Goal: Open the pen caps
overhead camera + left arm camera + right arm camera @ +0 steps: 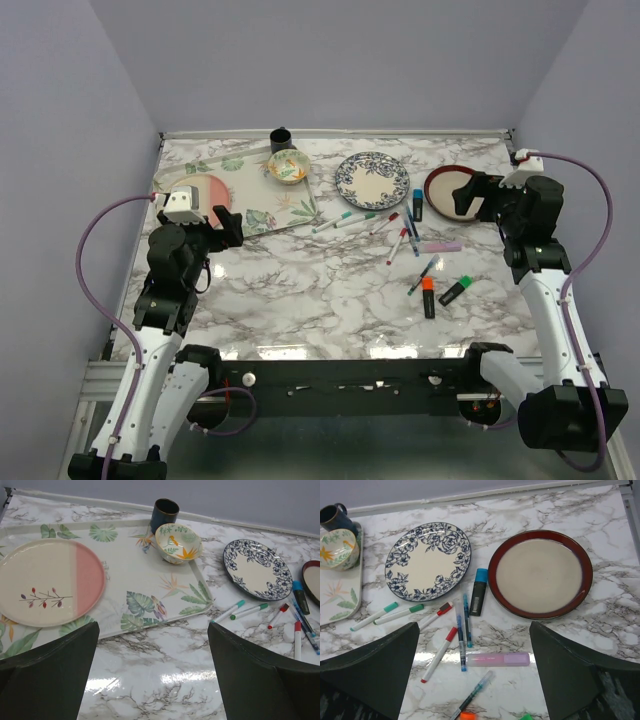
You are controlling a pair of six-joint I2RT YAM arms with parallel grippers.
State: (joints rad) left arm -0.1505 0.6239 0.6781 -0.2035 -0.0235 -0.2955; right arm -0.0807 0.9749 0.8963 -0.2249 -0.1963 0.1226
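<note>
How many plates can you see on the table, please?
3: a pink-and-cream plate on the leafy tray at the left, a blue-flowered plate near the middle, and a red-rimmed plate at the right. None seems hidden.

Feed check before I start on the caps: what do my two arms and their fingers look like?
The left arm and right arm match: white lower links, black joints and wrists, a white block on each wrist. A lilac cable loops along each. The fingers are broad, dark, wedge-shaped plates.
</note>
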